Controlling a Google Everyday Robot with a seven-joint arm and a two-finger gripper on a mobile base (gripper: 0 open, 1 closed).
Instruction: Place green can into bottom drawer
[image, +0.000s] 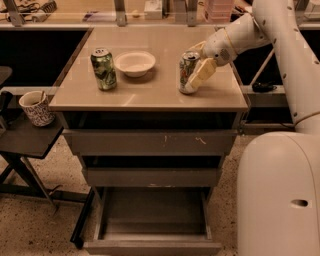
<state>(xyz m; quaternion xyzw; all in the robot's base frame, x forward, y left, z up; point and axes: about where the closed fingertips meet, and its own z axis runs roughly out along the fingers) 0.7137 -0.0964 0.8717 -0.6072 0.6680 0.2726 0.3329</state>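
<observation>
We are seeing nothing placed yet: the green can (103, 69) is standing left on the tabletop (150, 94), near the bowl (134, 63). The gripper (194, 68) is hanging at the paler can (185, 67); we cannot tell its grip. The bottom drawer (150, 246) is lying open.

Lab-style workspace, gripper (190, 70) over metal drawer cabinet (150, 142), cluttered bench (100, 15) behind it, speckled floor (35, 220) below, mug (36, 107) far left.

The tan cabinet top (150, 95) carries a white bowl (135, 63). The green can (103, 68) stands just left of the bowl, a paler can (185, 70) to its right, with the gripper (196, 68) at that can.
</observation>
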